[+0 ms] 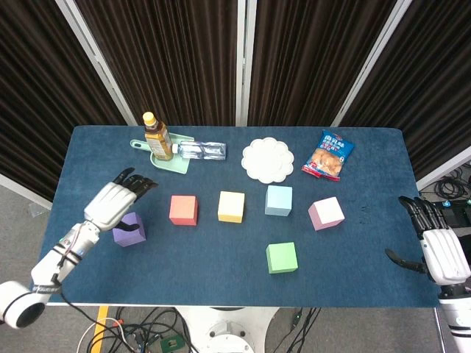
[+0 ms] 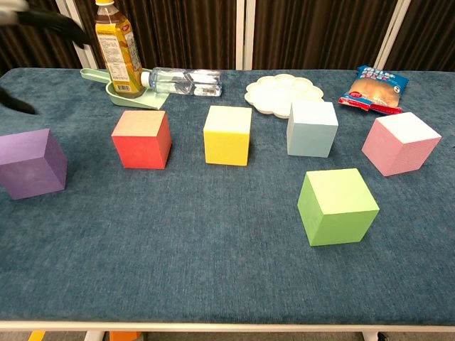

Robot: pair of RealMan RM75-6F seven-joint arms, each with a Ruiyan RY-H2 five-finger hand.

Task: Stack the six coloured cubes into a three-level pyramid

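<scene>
Hovering over purple cube [image 1: 129,229]: left robot hand [image 1: 114,204], fingers spread, holding nothing. Right of purple cube on counter [image 1: 221,254]: red cube [image 1: 183,209], yellow cube [image 1: 231,207], blue cube [image 1: 278,200], pink cube [image 1: 326,213], green cube [image 1: 282,258]. Right robot hand [image 1: 436,246] off right counter edge, fingers spread.

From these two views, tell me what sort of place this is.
Probably a robot lab or test booth: a blue-clothed table ringed by dark curtains, with loose cables on the floor beneath.
</scene>
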